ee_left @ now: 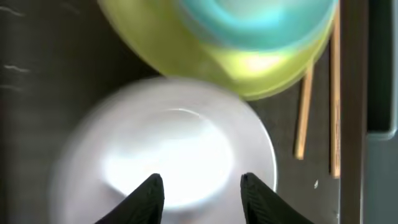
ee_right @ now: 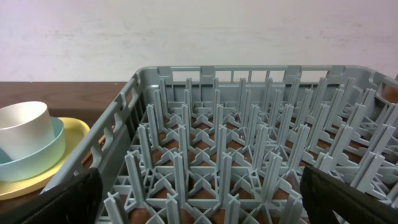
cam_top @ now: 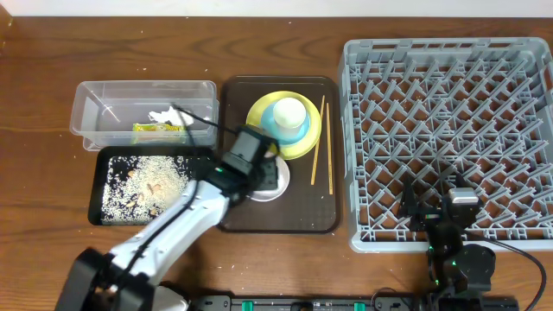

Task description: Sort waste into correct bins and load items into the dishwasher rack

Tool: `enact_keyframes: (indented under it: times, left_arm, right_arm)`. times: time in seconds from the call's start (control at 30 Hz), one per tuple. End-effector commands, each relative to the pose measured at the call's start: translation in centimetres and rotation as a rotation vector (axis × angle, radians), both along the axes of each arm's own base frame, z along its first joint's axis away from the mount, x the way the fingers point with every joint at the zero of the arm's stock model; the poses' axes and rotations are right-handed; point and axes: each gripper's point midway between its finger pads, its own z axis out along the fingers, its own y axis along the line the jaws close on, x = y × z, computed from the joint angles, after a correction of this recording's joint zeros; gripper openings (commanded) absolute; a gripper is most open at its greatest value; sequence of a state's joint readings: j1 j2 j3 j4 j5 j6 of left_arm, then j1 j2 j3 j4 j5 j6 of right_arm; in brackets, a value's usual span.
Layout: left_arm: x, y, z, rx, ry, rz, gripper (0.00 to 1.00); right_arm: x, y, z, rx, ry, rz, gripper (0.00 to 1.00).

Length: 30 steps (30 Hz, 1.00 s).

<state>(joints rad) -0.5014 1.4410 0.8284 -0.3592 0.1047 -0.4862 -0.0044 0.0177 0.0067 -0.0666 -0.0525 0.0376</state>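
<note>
1. One brown wooden worktop (cam_top: 52, 52), carrying everything.
2. One grey pegged dishwasher rack (cam_top: 449, 121), at the right side of the worktop.
3. One dark brown serving tray (cam_top: 298, 212), just left of the rack.
4. Two bins left of that tray: one clear tub (cam_top: 143, 85) at the back, one black tray (cam_top: 96, 186) just in front of it.
5. Four pieces of crockery on the serving tray: one yellow plate (cam_top: 257, 117), one light blue bowl (cam_top: 298, 131) on the plate, one white cup (cam_top: 289, 112) inside that bowl, and one pale bowl (ee_left: 180, 143) just in front of the plate.
6. Two grippers: left gripper (ee_left: 200, 180) directly over the pale bowl, jaws spread; right gripper (ee_right: 199, 199) at the rack's near edge, jaws spread wide.
7. Two wooden chopsticks (cam_top: 329, 147), side by side along the serving tray's right edge, beside the plate.
8. One green-and-yellow wrapper (cam_top: 155, 131) and one white tissue (cam_top: 162, 116), both inside the clear tub.
9. Rice grains (cam_top: 143, 186), too many to count, scattered in the black tray.
</note>
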Motion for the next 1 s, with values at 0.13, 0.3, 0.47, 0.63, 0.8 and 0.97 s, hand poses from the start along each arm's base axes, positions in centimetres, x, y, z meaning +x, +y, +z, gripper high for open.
enact_keyframes:
  times: [0.13,0.3,0.47,0.63,0.8,0.97]
  left_arm:
    - [3.3,6.1,7.3,-0.053,-0.175,0.184,0.54]
    - [3.1,8.7,7.7,-0.044,-0.17,0.256,0.78]
    - [2.5,9.1,6.8,-0.027,-0.127,0.263,0.8]
    - [2.9,9.0,7.0,-0.035,-0.138,0.265,0.84]
    - [2.9,9.0,7.0,-0.035,-0.138,0.266,0.88]
    - [2.9,9.0,7.0,-0.035,-0.139,0.266,0.89]
  right_arm:
    - [0.0,-0.1,-0.1,0.0,0.003,-0.001,0.99]
    - [0.0,-0.1,-0.1,0.0,0.001,-0.001,0.99]
    - [0.0,0.1,0.6,0.027,-0.026,0.007,0.99]
    - [0.0,0.3,1.0,0.046,-0.028,0.02,0.99]
    - [-0.8,0.1,3.1,0.045,0.0,0.007,0.99]
    - [-1.3,-0.5,7.6,0.042,0.034,-0.029,0.99]
